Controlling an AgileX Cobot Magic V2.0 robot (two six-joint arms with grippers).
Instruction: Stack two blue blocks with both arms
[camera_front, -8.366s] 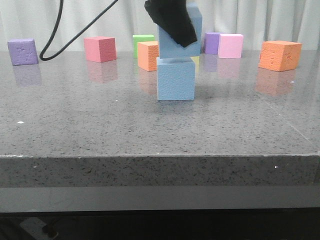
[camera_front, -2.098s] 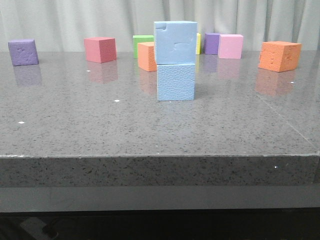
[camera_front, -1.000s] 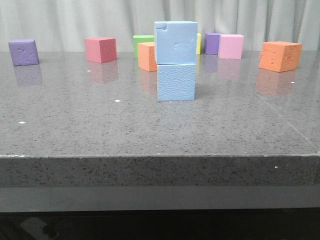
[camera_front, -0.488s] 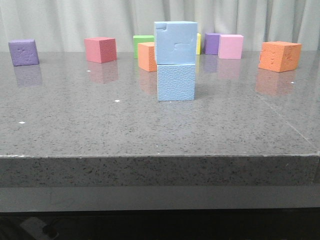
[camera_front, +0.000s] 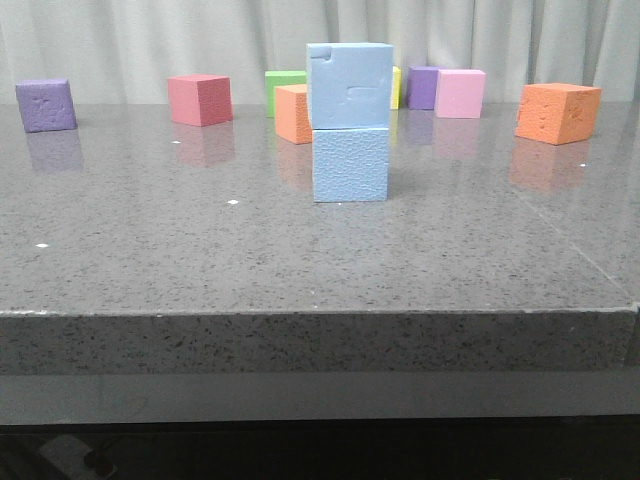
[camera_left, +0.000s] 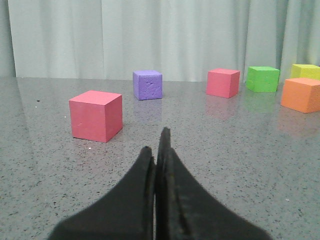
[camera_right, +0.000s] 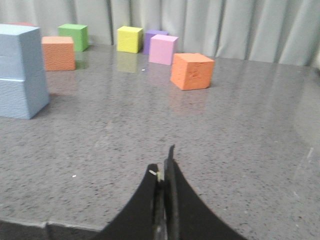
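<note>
Two sky-blue foam cubes stacked at upper centre of the front view; both arms clear of them.

The upper sky-blue foam cube (camera_front: 349, 85), smooth-faced with a stepped seam, sits on the lower pebbled sky-blue foam cube (camera_front: 350, 165), overhanging a little toward frame left. The left gripper (camera_left: 159, 165) and right gripper (camera_right: 163, 182) each show dark blocky fingers pressed together, holding nothing. The stack looks finished, so the sound course is to keep both arms low and away, avoiding any brush against light foam on the polished, speckled grey stone table (camera_front: 300, 260).
</note>
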